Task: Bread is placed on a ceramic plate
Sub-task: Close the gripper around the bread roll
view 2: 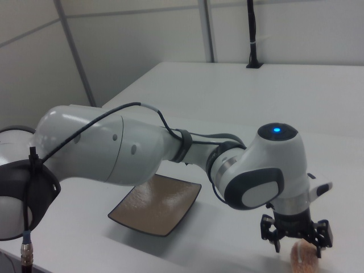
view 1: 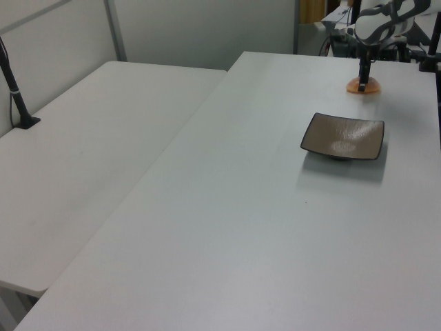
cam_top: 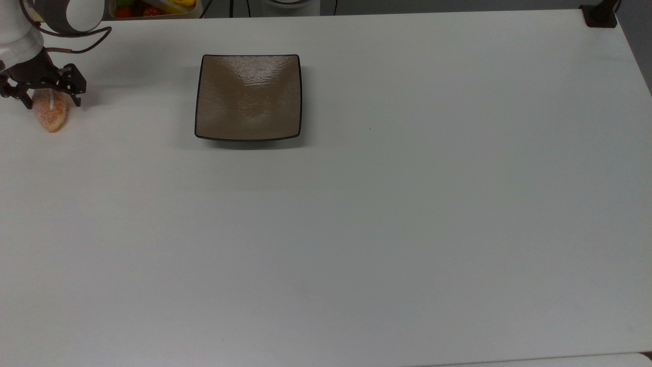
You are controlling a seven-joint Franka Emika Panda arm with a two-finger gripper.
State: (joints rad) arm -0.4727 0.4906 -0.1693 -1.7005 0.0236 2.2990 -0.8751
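A broad white desk (cam_top: 387, 219) took up most of the scene, its matte top plain and without any readable writing. In the left view a second white desk (view 1: 89, 158) adjoined it on the left view's left, backed by pale partition panels (view 1: 200, 31) with grey uprights, and a black post (view 1: 15, 89) stood clamped at its far edge. Behind the main desk, at the top view's upper edge, sat a tray of coloured items (cam_top: 153, 7).

The white robot arm (view 2: 148, 151) reached low across the desk in the right view, a blue light (view 2: 276, 130) glowing on its wrist housing.

The ceramic plate (cam_top: 248, 97), square, glossy brown with a thin dark rim, sat bare on the desk, well apart from the bread.

The tool (cam_top: 48, 97) stood at the top view's far left, its two black fingers (cam_top: 76, 97) spread wide on either side of the bread's upper end, gripping nothing.

The bread (cam_top: 51, 114), orange-brown and speckled, lay on the desk beneath the tool, its pointed end toward the top view's bottom.
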